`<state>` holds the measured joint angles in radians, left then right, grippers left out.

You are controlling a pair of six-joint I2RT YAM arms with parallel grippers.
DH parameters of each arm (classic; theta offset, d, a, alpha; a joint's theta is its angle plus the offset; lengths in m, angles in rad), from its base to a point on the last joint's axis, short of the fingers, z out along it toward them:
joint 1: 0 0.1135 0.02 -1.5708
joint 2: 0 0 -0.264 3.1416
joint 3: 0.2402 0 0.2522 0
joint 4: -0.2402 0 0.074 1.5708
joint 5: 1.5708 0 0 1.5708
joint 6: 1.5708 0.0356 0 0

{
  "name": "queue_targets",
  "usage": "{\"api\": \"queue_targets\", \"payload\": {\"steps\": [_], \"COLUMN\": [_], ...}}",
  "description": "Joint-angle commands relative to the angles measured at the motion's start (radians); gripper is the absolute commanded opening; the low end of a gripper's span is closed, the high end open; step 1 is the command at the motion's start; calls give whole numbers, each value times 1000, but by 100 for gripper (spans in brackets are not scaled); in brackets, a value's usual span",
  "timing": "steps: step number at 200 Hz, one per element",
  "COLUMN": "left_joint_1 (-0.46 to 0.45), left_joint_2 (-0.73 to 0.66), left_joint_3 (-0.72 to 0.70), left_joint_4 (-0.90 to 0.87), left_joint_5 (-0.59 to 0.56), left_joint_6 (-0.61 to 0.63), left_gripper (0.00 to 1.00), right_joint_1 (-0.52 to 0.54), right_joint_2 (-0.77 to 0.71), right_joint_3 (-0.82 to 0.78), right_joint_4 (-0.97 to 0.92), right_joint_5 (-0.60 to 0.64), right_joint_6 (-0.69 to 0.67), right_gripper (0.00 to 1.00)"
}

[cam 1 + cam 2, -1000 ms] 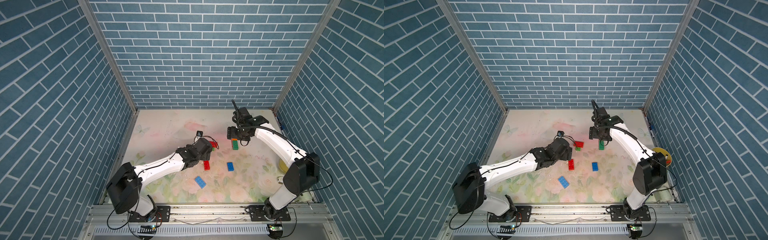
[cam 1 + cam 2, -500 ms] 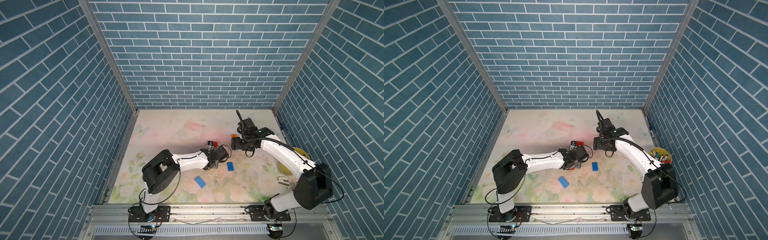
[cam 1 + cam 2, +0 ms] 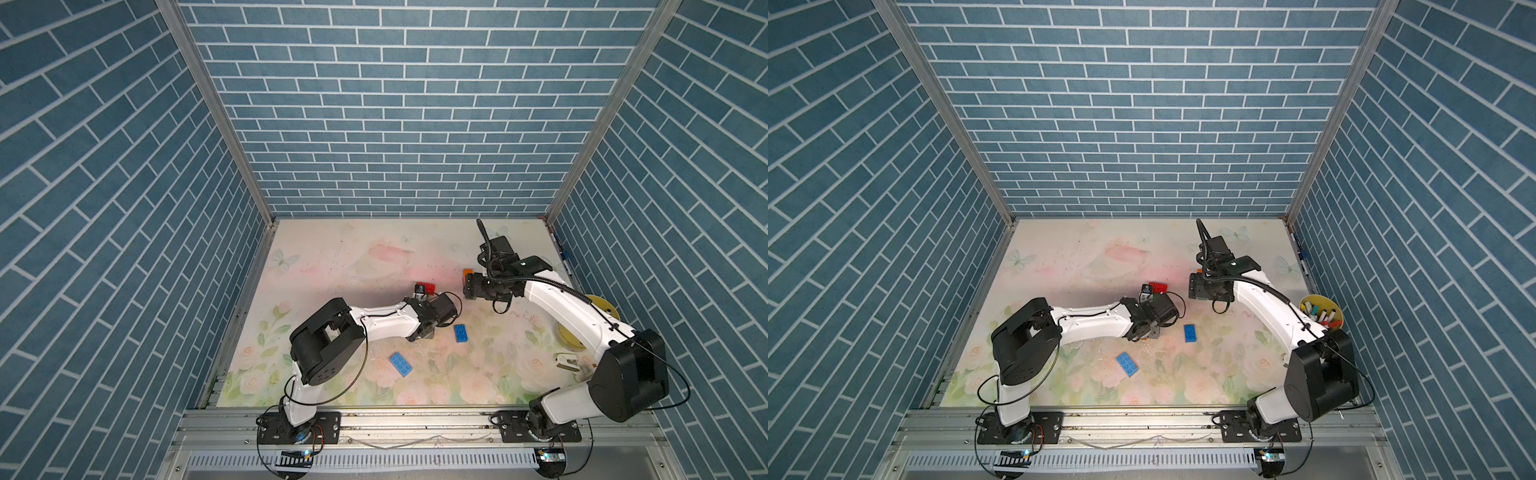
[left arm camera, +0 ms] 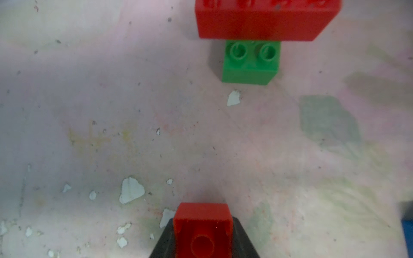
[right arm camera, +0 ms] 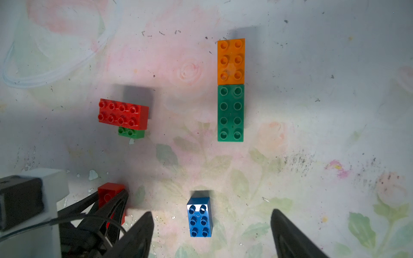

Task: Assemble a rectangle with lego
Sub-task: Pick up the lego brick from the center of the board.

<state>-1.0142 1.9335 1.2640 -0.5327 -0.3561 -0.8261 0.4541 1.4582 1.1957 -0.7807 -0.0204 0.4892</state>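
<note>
Here, landmark: the red eight-stud brick (image 5: 123,114), which sits on a small green brick (image 5: 130,133) that shows along one long side.
Left gripper (image 4: 203,236): jaws clamped on a small red brick (image 4: 202,214). It is near the landmark on the side where the green shows, and apart from it. Whether it rests on the mat (image 5: 312,134) cannot be told.
Right gripper (image 5: 211,223): jaws spread wide with nothing held, poised over a blue six-stud brick (image 5: 199,220) that lies near the landmark, toward the robot's base.
Started row: an orange brick (image 5: 231,61) and a long dark-green brick (image 5: 230,112) touch end to end with their sides flush. They are well apart from the landmark, on the right arm's side.
Spare: a light-blue brick (image 3: 401,364), well apart from the landmark, toward the base rail.
Step in hand (judged): bringing the gripped brick to the build.
Doing it well (judged): keep the pads square on the flat side walls and lift clear before travelling. Turn the studs up, line the edges up parallel with the neighbour, and press straight down. Approach the landmark gently, since it is perched on one small brick and may tip.
Bricks: hard, glossy moulded plastic in crisp box shapes, with round hollow studs in paired rows. The gripped one shows a hollow face with a single round tube.
Mat: a matt floral print, scuffed and speckled, with pale flakes where the surface has chipped.
</note>
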Motion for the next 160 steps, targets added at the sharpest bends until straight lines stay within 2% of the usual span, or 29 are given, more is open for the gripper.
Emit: {"api": "queue_targets", "payload": {"steps": [1, 10, 24, 50, 67, 88, 114, 139, 160], "left_joint_1": [2, 14, 55, 190, 308, 458, 567, 599, 600], "left_joint_2": [-117, -171, -258, -415, -506, -587, -643, -652, -652], "left_joint_3": [-9, -24, -61, -142, -202, -273, -328, -370, -424], "left_joint_4": [97, 160, 265, 401, 471, 562, 642, 739, 876], "left_joint_5": [-25, 6, 122, 449, 658, 901, 1081, 1184, 1260], "left_joint_6": [125, 198, 307, 448, 486, 457, 402, 323, 226], "left_gripper": [10, 7, 7, 6, 6, 3, 3, 4, 4], "right_joint_1": [-14, -19, -20, -20, -20, -6, 55, 153, 197], "right_joint_2": [-23, -32, -49, -117, -158, -167, -157, -149, -134], "right_joint_3": [36, 46, 61, 23, -35, -106, -172, -256, -300], "right_joint_4": [-31, -28, -16, 112, 228, 365, 486, 636, 788], "right_joint_5": [-39, -62, -92, -184, -271, -426, -457, -435, -491], "right_joint_6": [-16, -28, -63, -181, -247, -358, -538, -789, -873], "right_gripper": [82, 81, 81, 80, 80, 78, 79, 83, 84]}}
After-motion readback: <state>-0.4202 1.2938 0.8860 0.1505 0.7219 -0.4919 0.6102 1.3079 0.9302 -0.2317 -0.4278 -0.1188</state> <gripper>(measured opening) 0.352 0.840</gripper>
